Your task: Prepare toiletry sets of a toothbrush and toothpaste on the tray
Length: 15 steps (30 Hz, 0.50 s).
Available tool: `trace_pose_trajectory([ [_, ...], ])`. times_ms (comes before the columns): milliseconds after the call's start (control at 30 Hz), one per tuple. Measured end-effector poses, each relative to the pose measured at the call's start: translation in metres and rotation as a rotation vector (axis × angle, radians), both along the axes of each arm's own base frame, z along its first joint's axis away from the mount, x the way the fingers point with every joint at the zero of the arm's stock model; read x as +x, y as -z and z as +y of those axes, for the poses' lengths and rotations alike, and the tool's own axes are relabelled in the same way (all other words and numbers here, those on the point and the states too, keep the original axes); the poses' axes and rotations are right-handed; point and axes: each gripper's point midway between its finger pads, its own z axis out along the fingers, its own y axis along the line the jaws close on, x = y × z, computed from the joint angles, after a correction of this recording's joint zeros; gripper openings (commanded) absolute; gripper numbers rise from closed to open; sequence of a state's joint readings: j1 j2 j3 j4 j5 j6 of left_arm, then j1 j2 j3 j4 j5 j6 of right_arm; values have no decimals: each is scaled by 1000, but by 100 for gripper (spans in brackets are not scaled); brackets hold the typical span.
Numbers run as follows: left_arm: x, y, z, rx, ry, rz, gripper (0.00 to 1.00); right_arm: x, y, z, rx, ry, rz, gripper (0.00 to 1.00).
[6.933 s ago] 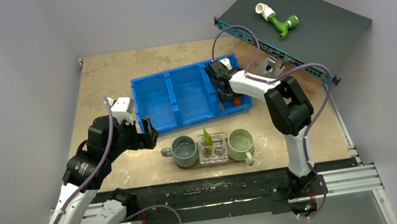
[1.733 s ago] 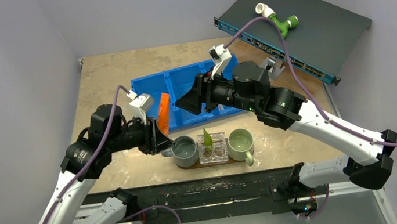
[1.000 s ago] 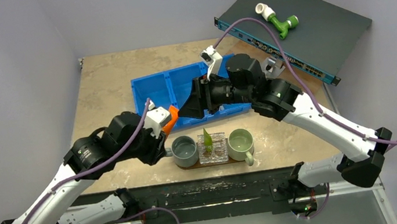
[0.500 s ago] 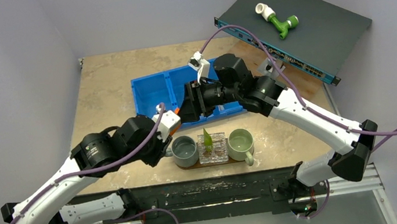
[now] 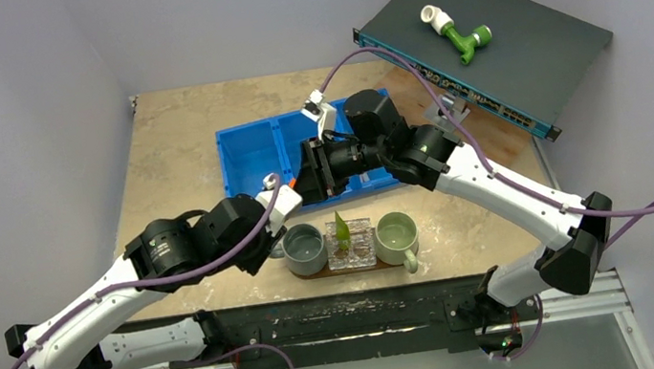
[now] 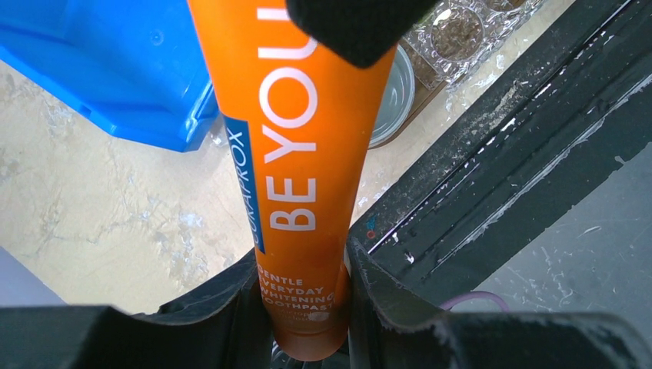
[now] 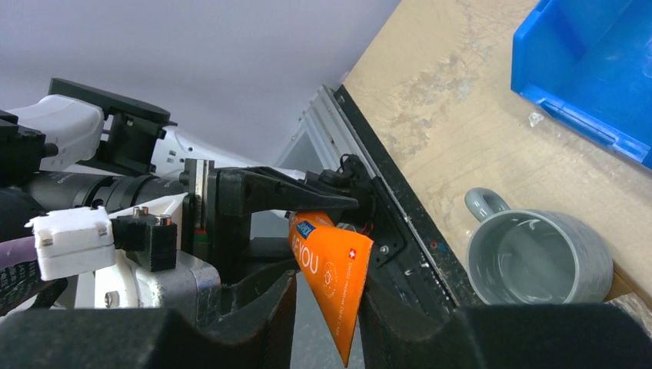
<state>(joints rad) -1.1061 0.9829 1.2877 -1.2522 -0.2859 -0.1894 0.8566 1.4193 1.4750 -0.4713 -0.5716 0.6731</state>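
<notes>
My left gripper (image 6: pixel 304 307) is shut on the cap end of the orange toothpaste (image 6: pixel 300 154) tube, held in the air just left of the grey mug (image 5: pixel 305 248). My right gripper (image 7: pixel 327 296) faces it with the tube's flat crimped end (image 7: pixel 332 265) between its fingers. One finger touches the tube and a gap shows on the other side. In the top view the two grippers meet at the bin's front edge, left gripper (image 5: pixel 279 203), right gripper (image 5: pixel 309 172). A green toothpaste (image 5: pixel 341 228) stands in a glass holder on the dark tray (image 5: pixel 366 269). No toothbrush is in view.
A pale green mug (image 5: pixel 396 236) stands on the tray right of the glass holder (image 5: pixel 352 250). The blue three-compartment bin (image 5: pixel 261 155) lies behind the grippers. A dark flat box (image 5: pixel 516 42) with a green-and-white pipe fitting (image 5: pixel 458 34) sits at the back right.
The left arm took hold of the orange tube and moved slightly right toward the grey mug. The right arm swung left to meet it, and its jaws narrowed around the tube's flat end.
</notes>
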Motion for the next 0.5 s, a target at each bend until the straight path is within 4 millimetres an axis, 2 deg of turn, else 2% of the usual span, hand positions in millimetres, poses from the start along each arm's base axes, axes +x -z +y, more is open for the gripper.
trace_pose_trajectory([
  [133,0,0,0,2,1,-6,0,0,1,0,0,1,3,0],
  [200,0,0,0,4,2,-7,3,0,0,0,4,1,12,0],
  [267,0,0,0,4,2,-7,18,0,0,1,9,1,14,0],
  [300,0,0,0,3,2,-7,31,0,0,1,10,1,15,0],
  [500,-1,-5,-6,-39,18,-9,71,0,5,1,8,-3,18,0],
])
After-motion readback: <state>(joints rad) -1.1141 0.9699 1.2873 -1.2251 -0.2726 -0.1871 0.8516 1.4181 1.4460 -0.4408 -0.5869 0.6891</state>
